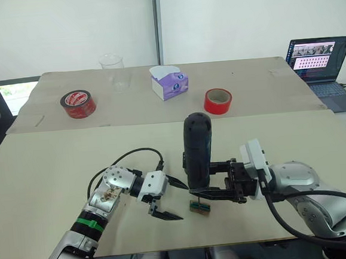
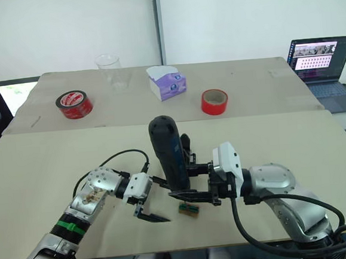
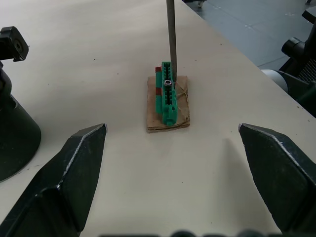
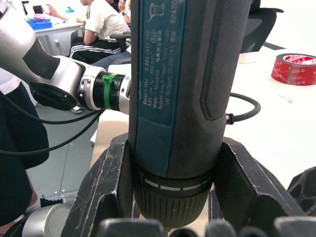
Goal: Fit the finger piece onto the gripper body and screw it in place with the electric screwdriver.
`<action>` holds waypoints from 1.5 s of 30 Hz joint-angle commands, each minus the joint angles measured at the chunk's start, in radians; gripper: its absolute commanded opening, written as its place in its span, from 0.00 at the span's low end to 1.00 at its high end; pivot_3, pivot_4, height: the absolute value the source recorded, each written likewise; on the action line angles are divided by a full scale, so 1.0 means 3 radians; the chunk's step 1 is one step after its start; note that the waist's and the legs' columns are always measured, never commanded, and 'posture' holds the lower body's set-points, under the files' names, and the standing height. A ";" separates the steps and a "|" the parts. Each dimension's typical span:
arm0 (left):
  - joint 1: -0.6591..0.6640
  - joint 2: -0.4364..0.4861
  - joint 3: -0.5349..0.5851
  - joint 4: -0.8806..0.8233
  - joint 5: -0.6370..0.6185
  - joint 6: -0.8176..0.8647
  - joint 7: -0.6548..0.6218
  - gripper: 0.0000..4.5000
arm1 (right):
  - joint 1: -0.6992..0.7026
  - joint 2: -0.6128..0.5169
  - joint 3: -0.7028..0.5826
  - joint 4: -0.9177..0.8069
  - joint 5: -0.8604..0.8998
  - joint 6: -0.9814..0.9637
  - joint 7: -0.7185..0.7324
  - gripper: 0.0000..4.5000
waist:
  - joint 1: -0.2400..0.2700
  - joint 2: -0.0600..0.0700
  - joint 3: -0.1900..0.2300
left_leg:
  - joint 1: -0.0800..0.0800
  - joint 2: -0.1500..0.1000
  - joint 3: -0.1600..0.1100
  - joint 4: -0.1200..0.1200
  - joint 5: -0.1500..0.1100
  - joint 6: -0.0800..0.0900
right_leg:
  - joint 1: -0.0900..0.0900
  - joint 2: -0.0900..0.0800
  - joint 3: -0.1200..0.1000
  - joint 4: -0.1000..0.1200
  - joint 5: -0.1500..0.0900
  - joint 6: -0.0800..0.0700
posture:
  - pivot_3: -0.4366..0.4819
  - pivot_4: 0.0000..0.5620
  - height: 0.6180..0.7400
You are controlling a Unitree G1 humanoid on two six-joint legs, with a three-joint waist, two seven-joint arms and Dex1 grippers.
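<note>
Currently the electric screwdriver (image 1: 197, 151) stands upright, clamped in the right end effector (image 1: 216, 179), bit just beside a screw in the green tray (image 3: 167, 96). Keep it vertical, light pressure. Left end effector (image 1: 166, 199) is spread wide beside the tray, empty.

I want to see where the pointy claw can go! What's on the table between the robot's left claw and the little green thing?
Nothing: in the left wrist view, bare table runs from the open left gripper to the green tray.
</note>
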 commanded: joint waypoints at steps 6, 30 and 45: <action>-0.0058 -0.0021 0.0012 -0.0011 -0.0030 -0.0031 -0.0034 1.00 | -0.0045 0.0009 -0.0078 -0.0113 0.0065 -0.0159 -0.0010 0.42 | 0.0000 0.0000 0.0000 | 0.0000 0.0000 0.0000 0.0000 0.0000 0.0000 | 0.0000 0.0000 0.0000 0.0000 0.0000 0.0000 | 0.48 0.27 1.00; -0.0098 -0.0023 0.0026 -0.0108 -0.0060 0.0097 -0.0044 1.00 | 0.0036 -0.0024 -0.0057 -0.0079 -0.0027 -0.0220 0.0035 0.42 | 0.0001 0.0000 0.0000 | 0.0001 0.0000 0.0000 0.0000 0.0000 0.0000 | 0.0001 0.0000 0.0000 0.0000 0.0000 0.0000 | 0.48 0.27 1.00; -0.0139 -0.0016 0.0032 -0.0195 -0.0082 0.0212 -0.0037 1.00 | -0.0003 -0.0074 -0.0064 -0.0036 -0.0115 -0.0298 0.0059 0.42 | 0.0001 0.0000 0.0000 | 0.0002 0.0000 0.0000 0.0000 0.0000 0.0000 | 0.0002 0.0000 0.0000 0.0000 0.0000 0.0000 | 0.48 0.27 1.00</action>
